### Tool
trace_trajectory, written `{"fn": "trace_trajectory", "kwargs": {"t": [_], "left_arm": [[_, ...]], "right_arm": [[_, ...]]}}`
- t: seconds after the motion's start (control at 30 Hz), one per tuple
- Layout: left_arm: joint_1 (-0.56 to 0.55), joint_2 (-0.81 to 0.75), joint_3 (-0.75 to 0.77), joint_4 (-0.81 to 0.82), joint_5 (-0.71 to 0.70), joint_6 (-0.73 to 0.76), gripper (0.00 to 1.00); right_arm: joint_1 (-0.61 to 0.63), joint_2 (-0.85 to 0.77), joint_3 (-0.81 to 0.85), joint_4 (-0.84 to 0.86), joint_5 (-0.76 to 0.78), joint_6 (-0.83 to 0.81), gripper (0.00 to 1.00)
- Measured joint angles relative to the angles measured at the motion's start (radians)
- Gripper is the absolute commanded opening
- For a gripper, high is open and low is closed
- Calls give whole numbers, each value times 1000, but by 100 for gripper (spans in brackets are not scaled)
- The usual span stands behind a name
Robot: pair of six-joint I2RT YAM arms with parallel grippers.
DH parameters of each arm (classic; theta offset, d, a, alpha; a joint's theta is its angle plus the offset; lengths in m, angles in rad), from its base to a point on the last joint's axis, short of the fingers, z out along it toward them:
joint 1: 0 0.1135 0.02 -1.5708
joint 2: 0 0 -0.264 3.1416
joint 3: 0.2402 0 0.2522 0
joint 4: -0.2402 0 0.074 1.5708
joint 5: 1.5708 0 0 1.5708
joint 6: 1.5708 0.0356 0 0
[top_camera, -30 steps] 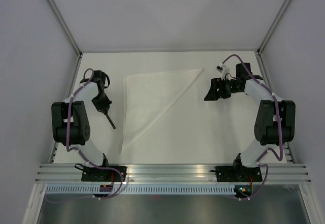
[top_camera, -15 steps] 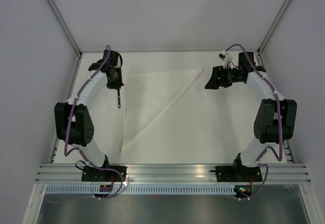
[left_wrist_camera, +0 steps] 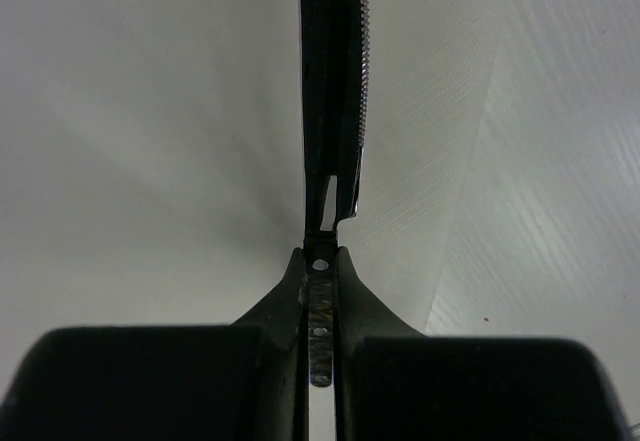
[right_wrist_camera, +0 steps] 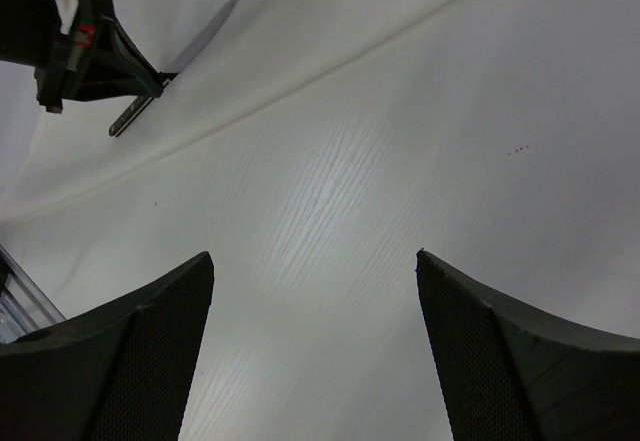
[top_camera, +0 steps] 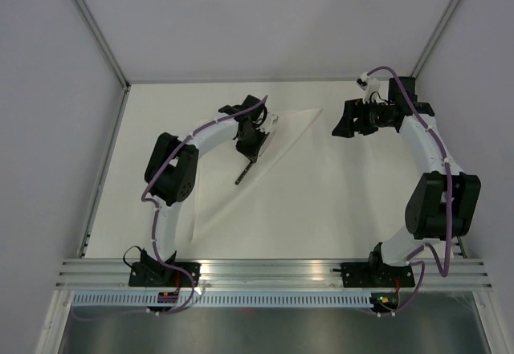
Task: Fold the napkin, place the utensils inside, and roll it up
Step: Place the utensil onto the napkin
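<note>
- I see plain pale walls (top_camera: 48, 89) closing in the cream table (top_camera: 337, 201) on three sides, with a metal rail (top_camera: 273, 272) along its near edge.
- My left claw (top_camera: 251, 153) is clamped narrow on a serrated knife (left_wrist_camera: 335, 111), which points away from me over the napkin (top_camera: 213, 185).
- The napkin lies folded into a triangle, left of centre.
- My right claw (top_camera: 344, 123) hangs with its jaws wide apart over the tabletop, far right.

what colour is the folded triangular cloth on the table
White, brighter than the cream table; the folded cloth napkin shows best in the top external view.
</note>
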Motion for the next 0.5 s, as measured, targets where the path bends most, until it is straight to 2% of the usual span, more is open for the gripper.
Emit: {"fn": "trace_trajectory", "kwargs": {"t": [0.2,0.5], "left_arm": [[-23,98,61,-42,74,4,2],[-30,113,80,-88,100,-28,2]], "right_arm": [[-20,-72,-6,-8,13,0,88],[-29,-71,-27,-11,12,0,88]]}}
